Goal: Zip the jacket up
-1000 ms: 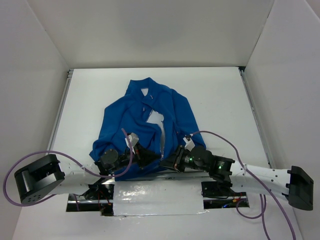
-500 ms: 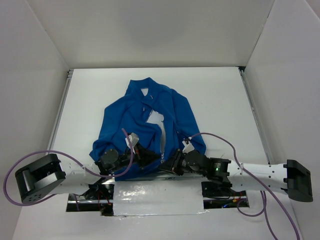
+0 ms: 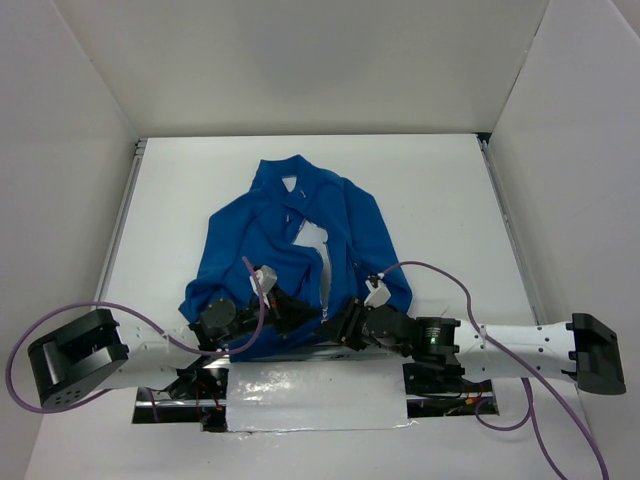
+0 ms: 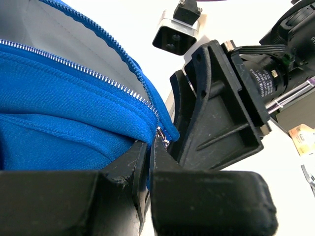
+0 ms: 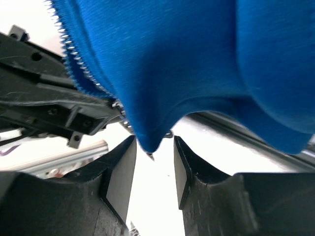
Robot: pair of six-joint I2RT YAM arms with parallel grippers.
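The blue jacket lies on the white table, collar at the far end, front partly open with white lining showing. My left gripper is at the near hem, shut on the jacket's bottom corner beside the small metal zipper slider. Silver zipper teeth run up from there. My right gripper is close on the right, open. The other front edge's blue corner hangs between its fingers without being pinched. That edge's zipper teeth show at upper left.
A silver foil strip covers the table's near edge between the arm bases. Purple cables loop beside both arms. White walls enclose the table on three sides, and a metal rail runs along the left edge.
My right gripper has lowered a little, turned slightly and opened wider. The left gripper and the jacket have stayed put.
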